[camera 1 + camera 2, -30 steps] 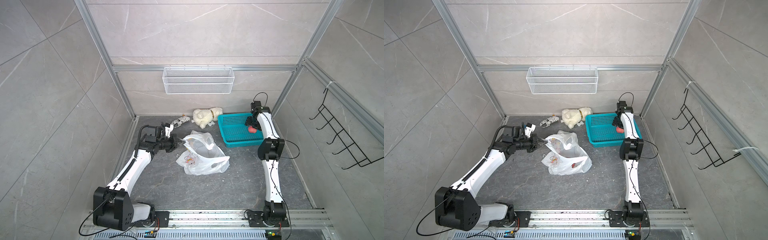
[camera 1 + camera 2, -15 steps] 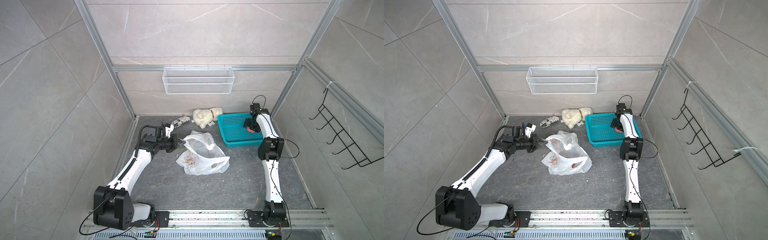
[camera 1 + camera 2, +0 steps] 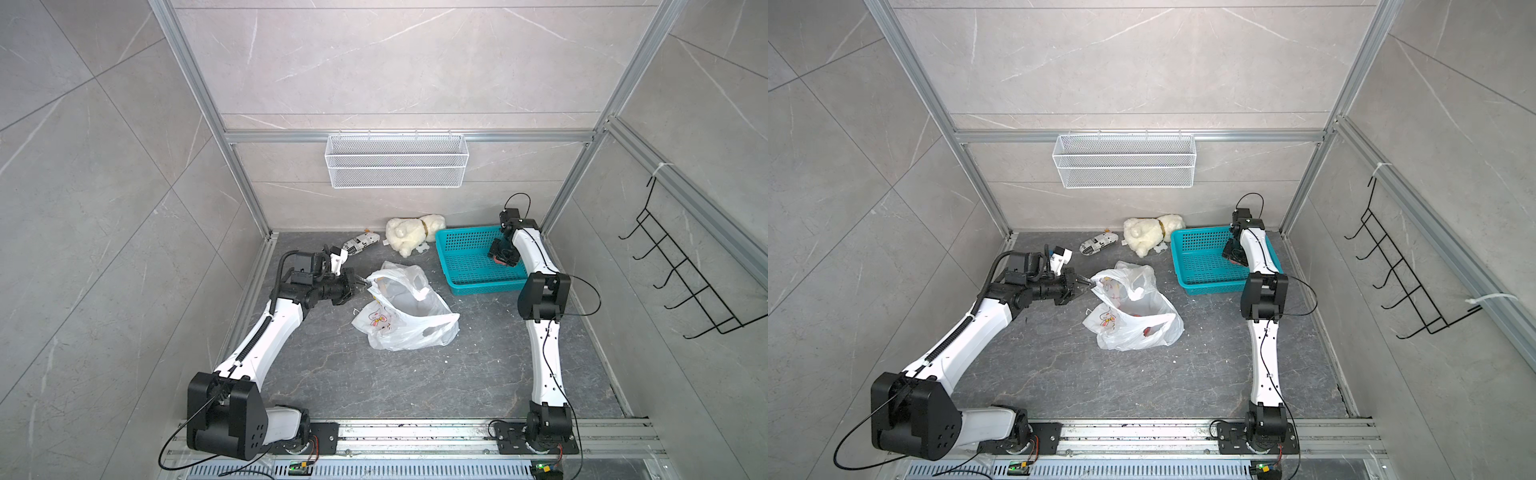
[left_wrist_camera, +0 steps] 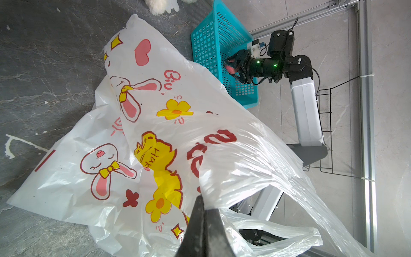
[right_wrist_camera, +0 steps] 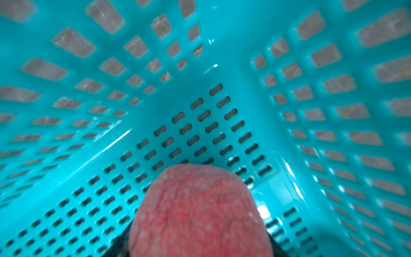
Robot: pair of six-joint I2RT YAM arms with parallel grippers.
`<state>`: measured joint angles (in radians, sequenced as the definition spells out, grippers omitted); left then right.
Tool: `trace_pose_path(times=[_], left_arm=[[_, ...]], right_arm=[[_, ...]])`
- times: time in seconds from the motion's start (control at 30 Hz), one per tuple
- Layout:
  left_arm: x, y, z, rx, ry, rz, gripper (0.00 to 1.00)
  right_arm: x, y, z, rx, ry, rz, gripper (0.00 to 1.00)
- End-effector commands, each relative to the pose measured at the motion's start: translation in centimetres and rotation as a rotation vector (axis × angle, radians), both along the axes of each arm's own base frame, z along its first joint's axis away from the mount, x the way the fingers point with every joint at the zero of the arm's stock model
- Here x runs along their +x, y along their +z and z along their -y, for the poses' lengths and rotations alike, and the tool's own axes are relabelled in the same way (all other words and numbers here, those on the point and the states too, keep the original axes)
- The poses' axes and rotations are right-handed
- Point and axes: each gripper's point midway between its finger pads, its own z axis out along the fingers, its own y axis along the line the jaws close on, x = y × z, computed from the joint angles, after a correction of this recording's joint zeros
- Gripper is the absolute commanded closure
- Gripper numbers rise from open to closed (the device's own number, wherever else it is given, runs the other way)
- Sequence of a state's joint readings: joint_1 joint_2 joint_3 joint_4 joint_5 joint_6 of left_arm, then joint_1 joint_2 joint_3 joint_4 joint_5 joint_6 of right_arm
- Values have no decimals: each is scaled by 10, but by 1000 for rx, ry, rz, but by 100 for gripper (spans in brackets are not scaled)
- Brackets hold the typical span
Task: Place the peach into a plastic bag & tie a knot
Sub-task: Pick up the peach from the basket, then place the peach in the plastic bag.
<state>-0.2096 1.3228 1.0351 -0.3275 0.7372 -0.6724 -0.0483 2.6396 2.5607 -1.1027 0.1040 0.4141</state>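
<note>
Peach (image 5: 200,211) fills right wrist view, right fingers (image 4: 235,58) clasping it inside basket (image 3: 471,286); left fingers (image 4: 201,222) pinch plastic bag (image 4: 106,189) rim.

Robot lab test cell, not a home: alu-profile frame (image 3: 407,135) w/ grey tile-look panels (image 3: 395,62), L arm (image 3: 270,332) & R arm (image 3: 544,353) bolted to a front rail (image 3: 415,432), exposed cables, wire basket (image 3: 397,166) & hook rack (image 3: 690,266) on walls.
</note>
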Motion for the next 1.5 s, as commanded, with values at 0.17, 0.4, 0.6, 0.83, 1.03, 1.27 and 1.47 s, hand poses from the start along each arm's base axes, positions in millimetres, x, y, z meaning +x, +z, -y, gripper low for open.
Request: trace_pose_path(times=[0.17, 0.4, 0.6, 0.83, 1.03, 1.27, 1.47], left_arm=[[-4, 13, 5, -33, -28, 35, 100], [-4, 12, 5, -35, -32, 32, 100], [-4, 10, 7, -34, -34, 27, 100], [-5, 8, 10, -36, -50, 25, 100], [-6, 8, 11, -35, -57, 34, 100], [-8, 4, 17, -33, -79, 29, 100], [-12, 3, 22, -27, -97, 32, 100]], right_arm=[[-13, 113, -29, 2, 42, 228, 45], [-84, 186, -106, 99, 213, 390, 45], [-185, 212, -179, 221, 430, 398, 45], [-291, 215, -218, 367, 639, 322, 45], [-357, 200, -259, 495, 794, 230, 46], [-374, 185, -310, 584, 868, 183, 46], [-344, 174, -339, 591, 818, 189, 46]])
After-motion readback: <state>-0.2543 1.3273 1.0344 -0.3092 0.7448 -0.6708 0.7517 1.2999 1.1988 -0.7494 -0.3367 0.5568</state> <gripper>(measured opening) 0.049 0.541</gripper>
